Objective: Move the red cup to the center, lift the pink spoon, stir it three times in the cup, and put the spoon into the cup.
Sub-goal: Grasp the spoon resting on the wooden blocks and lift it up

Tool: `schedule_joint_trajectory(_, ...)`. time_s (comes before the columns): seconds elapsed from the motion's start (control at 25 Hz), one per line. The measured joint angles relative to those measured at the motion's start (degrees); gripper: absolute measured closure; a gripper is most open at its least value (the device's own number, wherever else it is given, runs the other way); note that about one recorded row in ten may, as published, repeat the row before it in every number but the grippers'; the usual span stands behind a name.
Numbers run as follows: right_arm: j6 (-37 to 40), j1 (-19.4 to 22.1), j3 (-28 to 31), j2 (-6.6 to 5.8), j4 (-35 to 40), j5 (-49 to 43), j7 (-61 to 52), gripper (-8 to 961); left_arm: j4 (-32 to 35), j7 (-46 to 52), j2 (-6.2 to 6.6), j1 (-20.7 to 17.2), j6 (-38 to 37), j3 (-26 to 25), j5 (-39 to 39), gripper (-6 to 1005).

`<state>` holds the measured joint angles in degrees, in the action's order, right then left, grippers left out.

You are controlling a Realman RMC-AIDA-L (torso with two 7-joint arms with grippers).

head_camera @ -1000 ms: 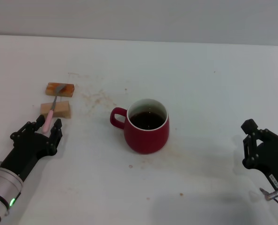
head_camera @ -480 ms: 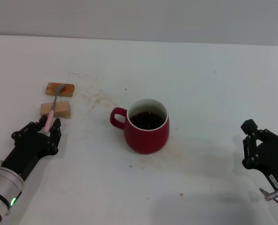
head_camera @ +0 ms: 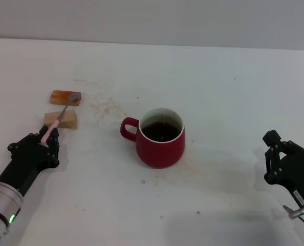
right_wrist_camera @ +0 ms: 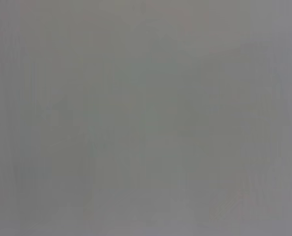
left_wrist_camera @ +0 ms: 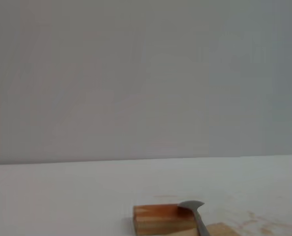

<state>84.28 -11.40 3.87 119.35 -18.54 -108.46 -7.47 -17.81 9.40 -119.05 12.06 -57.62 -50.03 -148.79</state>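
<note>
Left hand [head_camera: 45, 139] clenched on spoon [head_camera: 60, 116] handle end; light, stiff, slippery. Grip pink end firmly. Right hand [head_camera: 275, 154] parked near right, shut and empty.

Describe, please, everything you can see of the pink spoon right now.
The pink spoon is small and slim, with a pale pink handle and a grey metal bowl. It points away from the robot: the bowl sits at the orange block, the stem crosses the tan block, and the handle end is pinched in the left gripper. It lies left of the red cup, well apart from it.
</note>
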Motion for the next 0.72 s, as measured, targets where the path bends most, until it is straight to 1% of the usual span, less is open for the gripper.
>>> schedule_joint_trajectory(0.04, 0.00, -0.03, 0.00, 0.00, 0.00, 0.00, 0.00, 953, -0.12, -0.35, 0.00, 0.00, 0.00, 0.13, 0.33, 822)
schedule_joint_trajectory(0.32, -0.03, -0.02, 0.00, 0.00, -0.01, 0.00, 0.00, 953, -2.01, -1.73, 0.01, -0.34, -0.80, 0.90, 0.23, 821)
schedule_joint_trajectory(0.48, -0.08, -0.02, -0.03, 0.00, -0.07, 0.00, 0.00, 953, -5.38, -3.17, 0.57, -0.98, -1.99, 2.17, 0.07, 822)
schedule_joint_trajectory(0.6, -0.09, 0.01, -0.08, 0.00, -0.16, -0.05, 0.00, 954, -8.46, -2.82, 1.49, -1.09, -1.47, 3.03, -0.27, 821)
schedule_joint_trajectory(0.64, -0.08, 0.06, -0.09, 0.00, -0.17, -0.06, 0.00, 954, -9.80, -2.43, 1.99, -1.04, -0.96, 3.28, -0.71, 821)
schedule_joint_trajectory(0.68, -0.04, 0.12, -0.09, 0.00, -0.18, -0.07, 0.00, 954, -11.30, -2.06, 2.61, -1.05, 0.05, 3.35, -1.61, 821)
schedule_joint_trajectory(0.72, 0.01, 0.19, -0.09, 0.00, -0.18, -0.08, 0.00, 954, -14.43, -1.34, 3.98, -1.16, 2.86, 3.33, -3.41, 821)
